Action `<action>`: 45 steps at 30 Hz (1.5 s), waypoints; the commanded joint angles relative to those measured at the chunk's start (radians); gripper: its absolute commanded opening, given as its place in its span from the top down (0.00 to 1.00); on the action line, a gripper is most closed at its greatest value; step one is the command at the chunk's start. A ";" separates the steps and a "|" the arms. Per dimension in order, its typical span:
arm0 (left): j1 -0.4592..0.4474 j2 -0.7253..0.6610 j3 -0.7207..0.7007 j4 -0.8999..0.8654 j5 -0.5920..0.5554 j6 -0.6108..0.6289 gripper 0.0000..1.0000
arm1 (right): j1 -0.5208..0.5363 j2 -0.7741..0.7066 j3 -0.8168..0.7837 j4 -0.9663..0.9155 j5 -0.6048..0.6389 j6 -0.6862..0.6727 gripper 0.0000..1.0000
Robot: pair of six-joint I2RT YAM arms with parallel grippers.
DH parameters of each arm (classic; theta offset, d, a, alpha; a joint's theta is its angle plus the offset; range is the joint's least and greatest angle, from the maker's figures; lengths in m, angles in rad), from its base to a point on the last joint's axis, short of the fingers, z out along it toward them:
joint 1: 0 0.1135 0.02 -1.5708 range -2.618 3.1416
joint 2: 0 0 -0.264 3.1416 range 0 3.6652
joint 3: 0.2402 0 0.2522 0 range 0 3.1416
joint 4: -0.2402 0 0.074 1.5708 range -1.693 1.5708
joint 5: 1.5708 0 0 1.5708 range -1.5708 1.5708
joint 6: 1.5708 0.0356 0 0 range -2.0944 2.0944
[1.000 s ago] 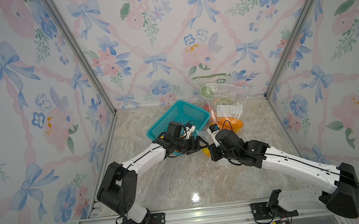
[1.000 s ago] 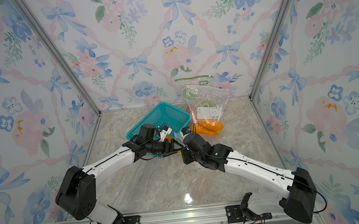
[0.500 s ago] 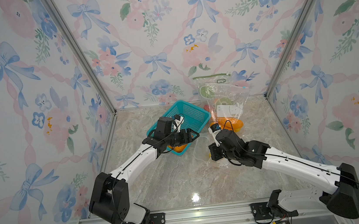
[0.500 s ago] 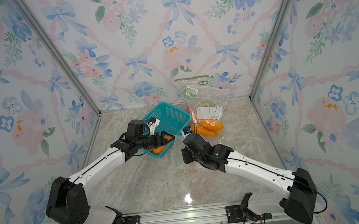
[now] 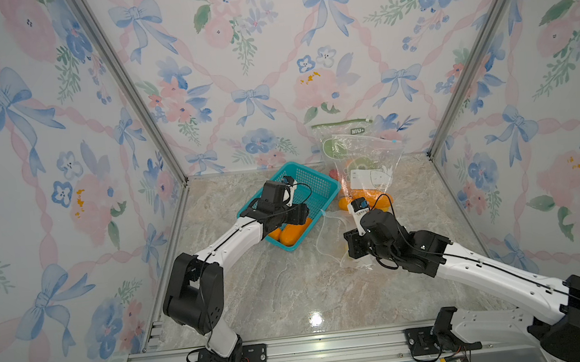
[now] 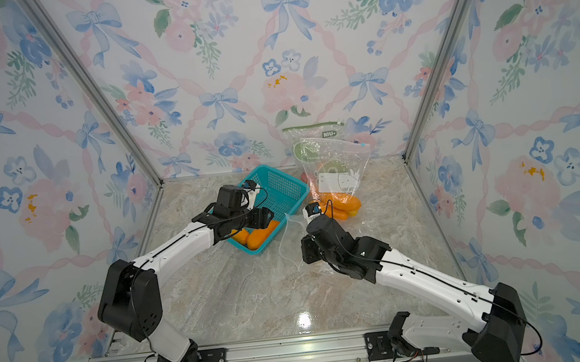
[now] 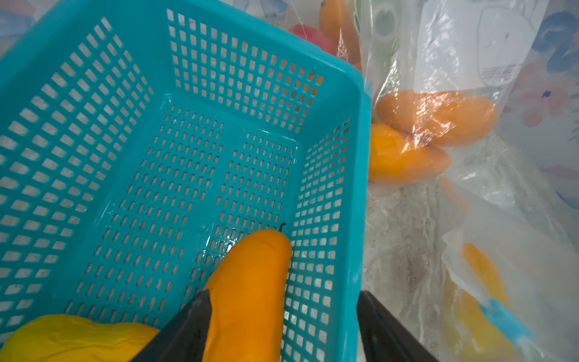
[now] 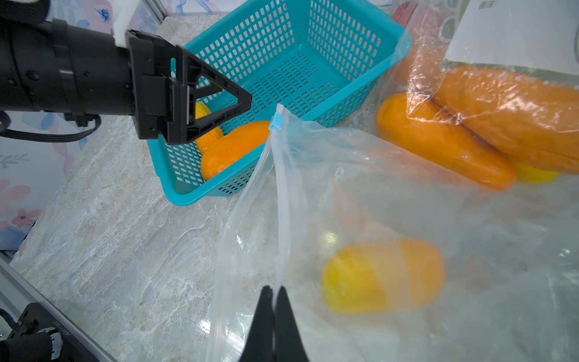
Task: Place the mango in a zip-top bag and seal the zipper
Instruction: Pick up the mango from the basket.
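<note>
Since the mango (image 7: 247,291) looks smooth, firm and fairly heavy, its thick middle suits gripping; it lies in the basket (image 7: 360,150), lower centre of the left wrist view, between the spread jaws of the left gripper (image 7: 282,296), while the right gripper (image 8: 275,296) pinches the rim of the zip-top bag (image 8: 313,175).

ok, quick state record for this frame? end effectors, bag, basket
left end effector: open, over orange mango in basket
right end effector: shut on bag rim
bag: mouth open, slider at the end away from the grip, bagged mango inside
basket: orange mango plus yellow mango
back: filled bags against the wall
</note>
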 commanded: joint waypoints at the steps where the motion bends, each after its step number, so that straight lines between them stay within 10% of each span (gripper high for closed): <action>1: 0.021 0.071 0.065 -0.089 0.044 0.181 0.23 | -0.013 -0.018 -0.015 0.017 0.017 0.018 1.00; 26: 0.073 0.336 0.269 -0.379 0.034 0.403 0.14 | -0.035 0.010 -0.020 0.034 0.017 0.024 1.00; 45: 0.073 0.505 0.410 -0.381 -0.147 0.309 0.42 | -0.057 0.028 -0.019 0.047 0.017 0.037 1.00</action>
